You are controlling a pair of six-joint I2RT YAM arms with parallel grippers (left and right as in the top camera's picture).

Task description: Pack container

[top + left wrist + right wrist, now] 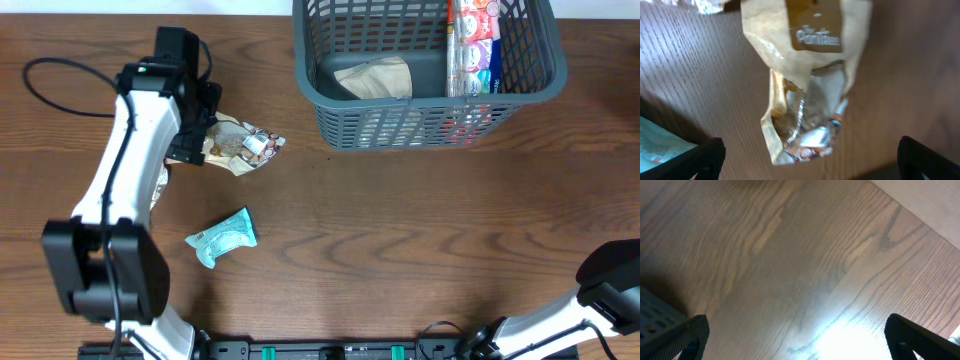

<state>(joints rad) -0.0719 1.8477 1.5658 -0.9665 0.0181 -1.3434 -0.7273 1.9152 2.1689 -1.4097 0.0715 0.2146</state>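
The dark grey-blue mesh container (330, 100) stands at the table's back, right of centre. It holds a tan packet (378, 78) and a row of colourful packets (472, 45). A tan snack bag with a clear window (243, 143) lies on the table at the left, and it also shows in the left wrist view (807, 80). My left gripper (810, 162) is open just above it, fingers wide on either side and not touching. A teal packet (223, 237) lies nearer the front. My right gripper (800, 337) is open and empty above bare table.
A crinkled silvery packet (160, 185) lies partly under my left arm. The container's corner (655, 317) shows at the left edge of the right wrist view. The right arm's base (610, 285) is at the front right corner.
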